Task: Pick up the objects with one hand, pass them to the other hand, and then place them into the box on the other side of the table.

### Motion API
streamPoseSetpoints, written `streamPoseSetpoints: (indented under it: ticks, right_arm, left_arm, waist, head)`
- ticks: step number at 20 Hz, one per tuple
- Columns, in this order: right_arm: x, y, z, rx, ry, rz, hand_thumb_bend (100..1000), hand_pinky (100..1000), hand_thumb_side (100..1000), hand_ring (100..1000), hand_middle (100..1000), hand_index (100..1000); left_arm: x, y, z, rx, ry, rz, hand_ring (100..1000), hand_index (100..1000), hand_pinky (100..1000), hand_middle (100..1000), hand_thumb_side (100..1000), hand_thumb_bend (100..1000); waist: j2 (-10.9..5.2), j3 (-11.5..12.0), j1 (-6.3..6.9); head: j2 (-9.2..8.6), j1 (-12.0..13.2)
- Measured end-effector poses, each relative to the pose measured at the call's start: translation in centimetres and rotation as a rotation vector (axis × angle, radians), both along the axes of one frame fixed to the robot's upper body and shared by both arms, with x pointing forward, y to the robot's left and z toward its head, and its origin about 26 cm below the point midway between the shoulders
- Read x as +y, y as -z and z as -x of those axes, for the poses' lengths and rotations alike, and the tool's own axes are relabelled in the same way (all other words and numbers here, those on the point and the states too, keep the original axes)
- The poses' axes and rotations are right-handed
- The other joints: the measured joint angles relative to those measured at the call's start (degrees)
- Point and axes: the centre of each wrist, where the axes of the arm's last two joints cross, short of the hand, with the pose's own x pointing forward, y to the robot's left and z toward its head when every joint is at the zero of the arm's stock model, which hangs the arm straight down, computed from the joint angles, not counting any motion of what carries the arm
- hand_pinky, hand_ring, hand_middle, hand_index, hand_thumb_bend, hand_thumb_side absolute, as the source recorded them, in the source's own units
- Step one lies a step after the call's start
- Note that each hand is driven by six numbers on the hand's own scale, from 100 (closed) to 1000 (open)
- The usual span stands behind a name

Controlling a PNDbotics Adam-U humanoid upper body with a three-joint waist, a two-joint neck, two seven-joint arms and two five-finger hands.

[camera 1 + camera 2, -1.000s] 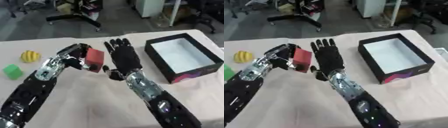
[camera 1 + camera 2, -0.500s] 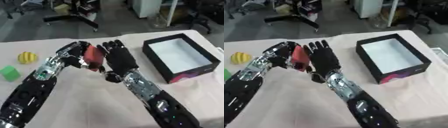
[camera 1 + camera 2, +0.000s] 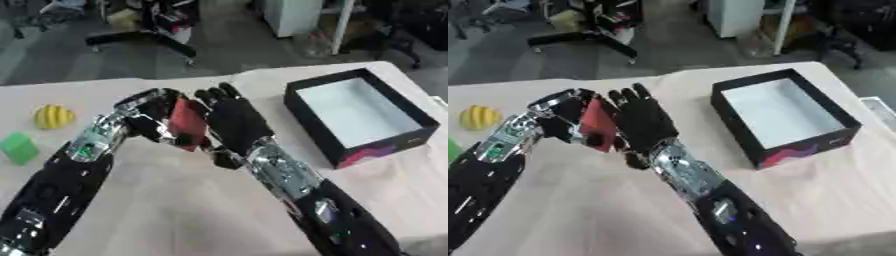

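Above the middle of the tabletop (image 3: 175, 210), the left robot hand (image 3: 150, 116) has its fingers curled round a red block (image 3: 187, 123), lifted clear of the surface. The right robot hand (image 3: 234, 122) now reaches its thumb and forefinger to the block's other face, its fingers straight and pointing up. A second ago a clear gap separated that open palm from the block; half a second ago it had nearly closed, and now the two robot hands meet on the block. The black box (image 3: 360, 116) with its white inside stands to the right, well apart from the hands, where it stood before. A yellow ribbed ball (image 3: 53, 116) and a green block (image 3: 18, 148) rest near the tabletop's left edge, unmoved.
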Motion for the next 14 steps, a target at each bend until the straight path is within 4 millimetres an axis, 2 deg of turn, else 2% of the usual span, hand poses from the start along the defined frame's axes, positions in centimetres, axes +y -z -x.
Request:
streamPoseSetpoints:
  ticks: [5,13,14]
  right_arm:
    - [0.01,0.00,0.00,0.026,-0.004,0.029,107,954,100,867,875,900]
    - [0.02,-0.01,0.01,0.053,-0.006,0.050,100,952,100,868,876,900]
    - [0.02,-0.01,0.01,0.054,-0.006,0.049,211,889,121,860,863,928]
  left_arm:
    - [-0.28,-0.49,-0.18,-0.008,0.056,-0.032,485,533,675,473,100,690]
    - [-0.34,-0.52,-0.19,-0.009,0.084,-0.056,485,533,675,473,100,685]
    - [-0.36,-0.51,-0.18,-0.008,0.085,-0.056,484,533,675,472,100,670]
  waist:
    - [0.00,0.0,0.04]
    - [0.00,0.0,0.04]
    - [0.00,0.0,0.04]
  head:
    - [0.00,0.0]
    - [0.01,0.1]
    - [0.01,0.1]
